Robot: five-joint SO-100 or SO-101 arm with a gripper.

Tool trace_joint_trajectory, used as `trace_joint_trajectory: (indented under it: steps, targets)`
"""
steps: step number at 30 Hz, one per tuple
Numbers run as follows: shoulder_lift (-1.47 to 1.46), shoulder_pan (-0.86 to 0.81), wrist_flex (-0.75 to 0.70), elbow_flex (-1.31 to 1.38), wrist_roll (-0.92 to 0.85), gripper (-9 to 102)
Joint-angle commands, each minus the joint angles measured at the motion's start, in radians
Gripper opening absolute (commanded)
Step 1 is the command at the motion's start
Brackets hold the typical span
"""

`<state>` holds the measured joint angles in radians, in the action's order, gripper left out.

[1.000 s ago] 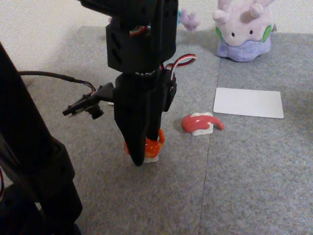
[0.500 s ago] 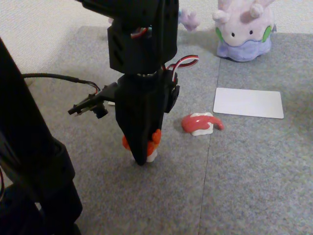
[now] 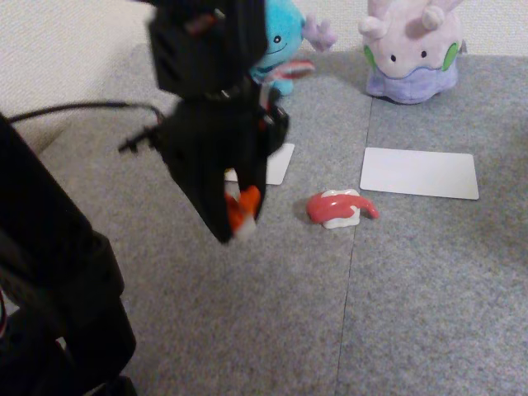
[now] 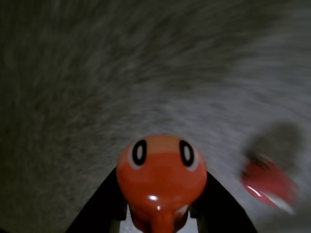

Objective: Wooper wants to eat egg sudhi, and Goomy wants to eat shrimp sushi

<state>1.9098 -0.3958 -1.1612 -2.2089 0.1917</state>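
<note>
In the fixed view, the black arm fills the left half, and its gripper point(image 3: 233, 227) hangs clear of the grey carpet point(image 3: 412, 289), clenched on the shrimp sushi point(image 3: 242, 211), whose orange body and white rice show between the dark fingers. Just behind the arm, at about one o'clock from the gripper, part of a white card point(image 3: 279, 162) lies flat on the carpet, and beyond it, at the far edge, sits Wooper point(image 3: 282, 37), blue and partly hidden by the arm. At three o'clock from the gripper, near but apart from it, a pink-red sushi point(image 3: 338, 208) rests on the carpet. Farther right, at about two o'clock from that sushi, lies a second white card point(image 3: 419, 172), and at twelve o'clock from this card sits Goomy point(image 3: 410, 51), facing the camera. In the wrist view, the shrimp sushi point(image 4: 162, 177) sits low at centre between the two fingers, its two black eyes turned up to the lens, with the blurred pink-red sushi point(image 4: 268, 182) at three o'clock from it.
</note>
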Motion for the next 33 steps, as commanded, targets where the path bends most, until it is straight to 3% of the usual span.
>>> trace_joint_trajectory:
  steps: [1, 8, 12, 18, 33]
  targets:
    - [0.149, 0.081, 0.0, 0.023, 0.17, 4]
    - [0.316, 0.235, 0.04, 0.023, 0.561, 4]
    - [0.305, 0.218, 0.11, 0.041, 0.667, 4]
    - [0.209, 0.152, 0.097, 0.179, 0.842, 4]
    - [-0.413, -0.133, -0.003, 0.844, 0.945, 4]
